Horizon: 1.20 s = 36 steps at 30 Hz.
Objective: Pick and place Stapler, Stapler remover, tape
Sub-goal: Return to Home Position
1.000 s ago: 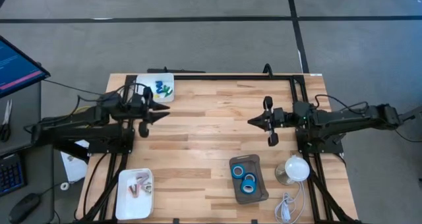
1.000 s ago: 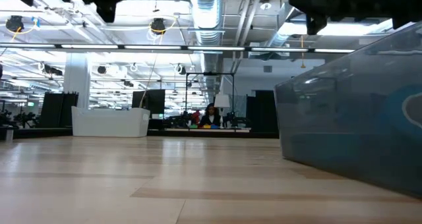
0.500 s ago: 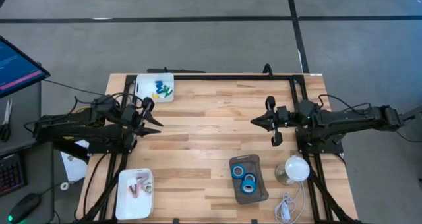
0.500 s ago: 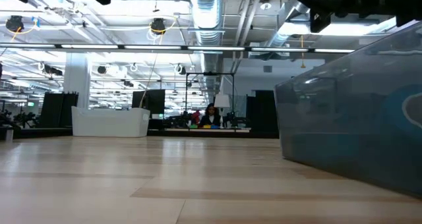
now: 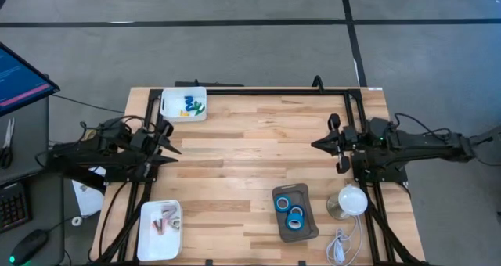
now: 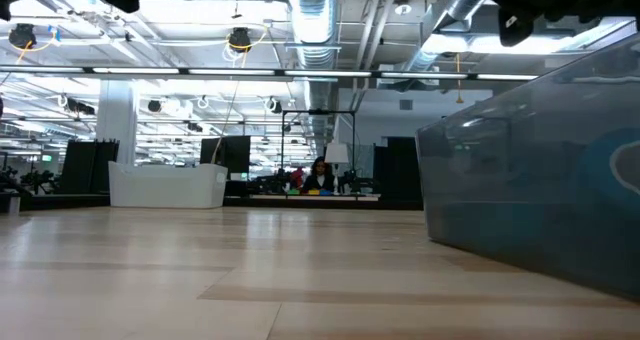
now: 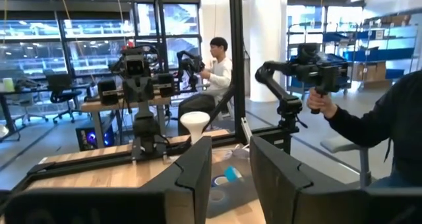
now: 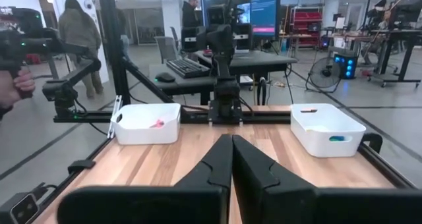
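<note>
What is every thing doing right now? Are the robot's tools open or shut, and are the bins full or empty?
Left tool, open, holding nothing, over the table's left side.
Right tool, shut, holding nothing, over its right side.
Black bin, holds blue tape rolls.
Top white bin, holds small colourful items.
Bottom white bin, holds a few small items.

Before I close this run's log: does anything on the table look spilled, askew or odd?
Nothing is spilled. The tape lies inside the black bin, which sits slightly turned against the edges of the table. The top white bin and bottom white bin sit square.
</note>
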{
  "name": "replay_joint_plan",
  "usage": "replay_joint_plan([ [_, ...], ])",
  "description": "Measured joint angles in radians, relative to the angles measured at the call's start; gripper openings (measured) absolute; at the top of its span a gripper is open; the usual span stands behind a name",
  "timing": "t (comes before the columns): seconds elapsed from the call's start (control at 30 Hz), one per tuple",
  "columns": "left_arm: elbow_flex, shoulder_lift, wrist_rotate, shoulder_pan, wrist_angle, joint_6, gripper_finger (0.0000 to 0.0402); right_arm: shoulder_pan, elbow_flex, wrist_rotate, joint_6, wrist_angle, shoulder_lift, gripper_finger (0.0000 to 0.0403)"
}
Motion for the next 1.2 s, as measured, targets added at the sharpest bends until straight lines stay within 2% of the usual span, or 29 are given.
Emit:
replay_joint_plan([
  [0.37,0.0,-0.167,0.0,-0.009,-0.159,0.013,0.0095,0.0,0.0,0.002,-0.017,-0.162,-0.195,0.0003],
  [0.87,0.0,-0.166,0.0,-0.009,-0.195,0.037,0.0095,0.012,0.0,-0.001,-0.029,-0.333,-0.437,0.0003],
  [1.2,0.0,-0.166,0.0,-0.009,-0.195,0.034,0.0095,0.022,-0.001,-0.001,-0.027,-0.39,-0.439,0.0003],
])
